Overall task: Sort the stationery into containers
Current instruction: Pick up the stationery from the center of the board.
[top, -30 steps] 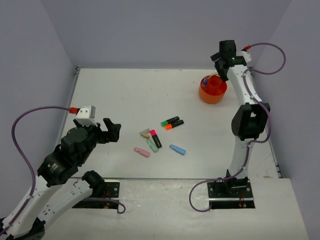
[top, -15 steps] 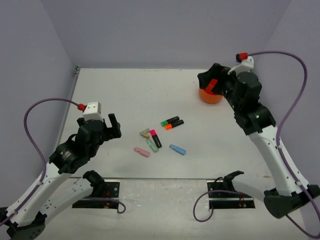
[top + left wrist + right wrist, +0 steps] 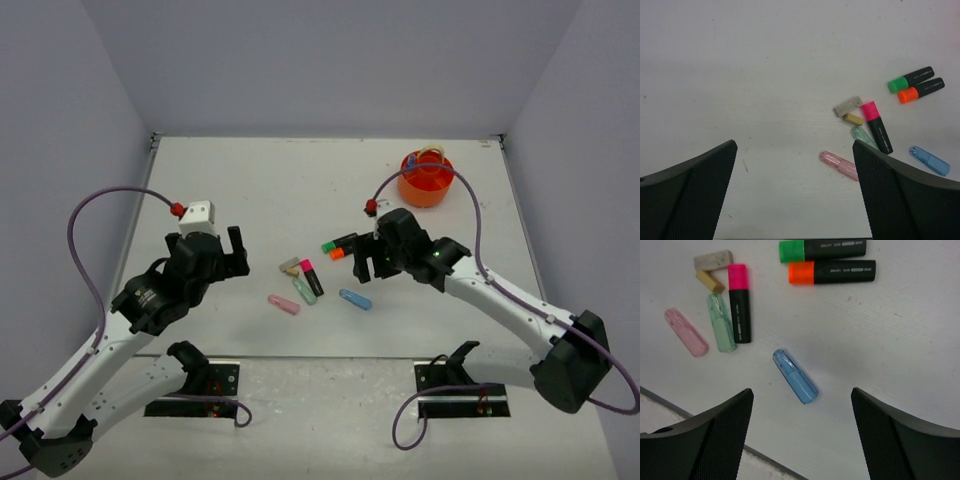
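Note:
The stationery lies mid-table: green highlighter [image 3: 340, 242], orange highlighter [image 3: 348, 250], pink highlighter [image 3: 311, 277], small pink highlighter [image 3: 283, 304], small green highlighter [image 3: 304, 290], small blue highlighter [image 3: 355, 299]. The orange tub [image 3: 425, 186] stands at the far right with a tan loop at its rim. My right gripper [image 3: 362, 258] is open and hovers over the small blue highlighter [image 3: 795, 376], which lies between its jaws [image 3: 802, 392] in the wrist view. My left gripper [image 3: 236, 256] is open and empty, left of the pile; the small pink highlighter [image 3: 840, 164] lies by its right finger [image 3: 900, 200].
A small grey piece [image 3: 290, 264] and a tan piece [image 3: 710, 281] lie beside the pink highlighter's cap. The table's front edge [image 3: 690, 415] runs close below the small highlighters. Purple walls close in the table at the back and sides.
My right arm has swung from above the orange tub down and left to the stationery pile. My left arm has shifted slightly toward the pile. The stationery has not moved.

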{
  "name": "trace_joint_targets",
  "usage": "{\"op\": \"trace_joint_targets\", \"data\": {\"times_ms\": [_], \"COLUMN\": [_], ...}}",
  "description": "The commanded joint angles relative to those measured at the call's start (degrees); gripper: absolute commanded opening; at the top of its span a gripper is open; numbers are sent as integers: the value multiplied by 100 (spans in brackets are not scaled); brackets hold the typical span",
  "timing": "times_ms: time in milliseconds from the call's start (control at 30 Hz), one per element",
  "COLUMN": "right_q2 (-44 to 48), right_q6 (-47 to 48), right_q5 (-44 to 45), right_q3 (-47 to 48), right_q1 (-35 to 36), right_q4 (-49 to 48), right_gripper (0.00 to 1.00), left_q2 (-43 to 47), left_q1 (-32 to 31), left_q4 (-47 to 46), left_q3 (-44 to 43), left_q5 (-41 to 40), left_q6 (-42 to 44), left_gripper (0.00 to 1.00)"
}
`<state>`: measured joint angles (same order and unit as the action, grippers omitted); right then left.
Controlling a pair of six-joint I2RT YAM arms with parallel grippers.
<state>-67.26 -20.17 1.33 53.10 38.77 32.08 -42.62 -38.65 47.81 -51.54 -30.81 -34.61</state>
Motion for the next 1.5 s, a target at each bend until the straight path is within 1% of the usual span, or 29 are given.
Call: {"op": "trace_joint_targets", "data": {"times_ms": [0, 133, 233, 367, 467, 600, 800, 1000, 1200, 1300, 1333, 1433, 1467], "right_q2": [-639, -1153, -1435, -1787, -2250, -2835, -2856, -2900, -3202, -3306, -3334, -3469, -3528], "right_q6": [167, 212, 273, 226, 362, 418, 434, 445, 454, 481, 495, 500, 515], "right_q5": [465, 521, 377, 586, 319, 402, -94, 52, 187, 28, -22, -99, -104], "right_q3": [117, 158, 243, 571, 910, 1176, 878, 876, 818, 815, 808, 779, 771], "right_q1": [479, 783, 817, 817, 831, 834, 946, 1037, 1037, 1045, 1045, 1045, 1044], "right_q4": [268, 206, -111, -300, -299, 69, -29, 354, 571, 534, 512, 501, 501], "right_gripper": [80, 78, 77, 77, 74, 74, 72, 70, 68, 60, 55, 51, 47], "left_q2": [294, 471, 489, 434, 418, 502, 649, 510, 545, 545, 552, 575, 599], "left_q1": [3, -6, -3, -11, -2, -2, -2, -2, 7, 7, 7, -2, -1], "left_q4": [-290, -558, -600, -671, -688, -694, -791, -720, -756, -747, -747, -739, -748], "left_q3": [-119, 80, 104, 174, 203, 223, 285, 241, 259, 258, 258, 258, 259], "left_q5": [75, 348, 393, 440, 400, 382, 426, 409, 434, 445, 452, 456, 471], "left_q6": [367, 431, 464, 464, 452, 437, 472, 446, 462, 464, 464, 455, 455], "left_gripper": [100, 100, 100, 100, 100, 100, 100, 100, 100, 100, 100, 100, 100]}}
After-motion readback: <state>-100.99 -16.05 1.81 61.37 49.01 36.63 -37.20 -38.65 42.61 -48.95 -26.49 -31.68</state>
